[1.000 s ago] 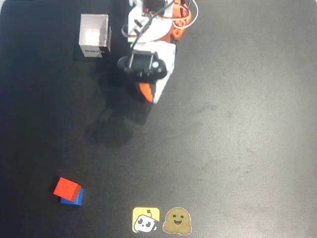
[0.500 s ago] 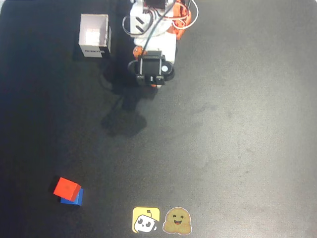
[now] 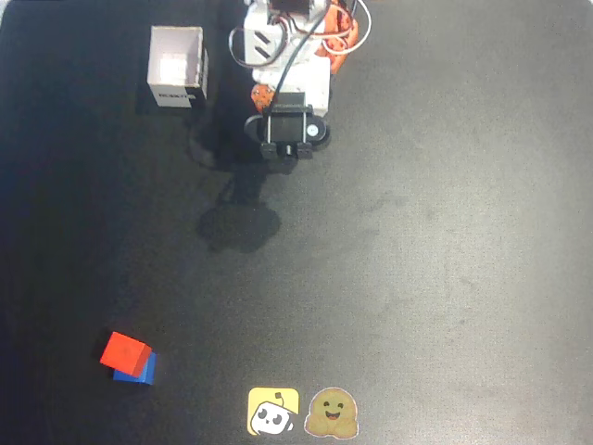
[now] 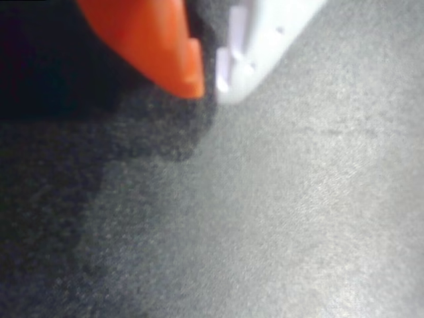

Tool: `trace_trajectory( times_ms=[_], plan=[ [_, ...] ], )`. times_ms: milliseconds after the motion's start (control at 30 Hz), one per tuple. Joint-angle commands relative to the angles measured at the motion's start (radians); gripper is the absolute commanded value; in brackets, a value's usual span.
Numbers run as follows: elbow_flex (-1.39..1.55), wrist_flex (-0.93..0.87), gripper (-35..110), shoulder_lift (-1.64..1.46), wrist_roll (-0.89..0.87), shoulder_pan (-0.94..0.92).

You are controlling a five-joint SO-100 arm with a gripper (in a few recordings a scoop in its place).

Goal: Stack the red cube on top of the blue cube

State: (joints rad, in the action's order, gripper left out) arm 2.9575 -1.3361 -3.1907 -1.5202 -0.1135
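Observation:
In the overhead view the red cube (image 3: 125,350) rests on top of the blue cube (image 3: 139,371) near the lower left of the black table, slightly offset so a blue edge shows at the lower right. The arm is folded back at the top centre, far from the cubes, with its gripper (image 3: 285,153) tucked under the wrist. In the wrist view the gripper (image 4: 209,83) is shut with nothing held, its orange finger (image 4: 152,40) and white finger (image 4: 265,40) nearly touching above bare table.
A white open box (image 3: 176,67) stands at the upper left beside the arm's base (image 3: 296,37). Two stickers, a yellow one (image 3: 272,412) and a brown one (image 3: 332,413), lie at the bottom edge of the table (image 3: 445,260).
The arm has folded back toward its base and swung straight, its shadow shifting with it. The stacked cubes have not moved.

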Motion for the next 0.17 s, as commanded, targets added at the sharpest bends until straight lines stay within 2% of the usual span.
trace_trajectory(
  times_ms=[0,133],
  plan=[
    [-0.003,-0.002,0,-0.005,0.006,0.0],
    [-0.003,-0.002,0,-0.005,0.006,0.0]
  ],
)
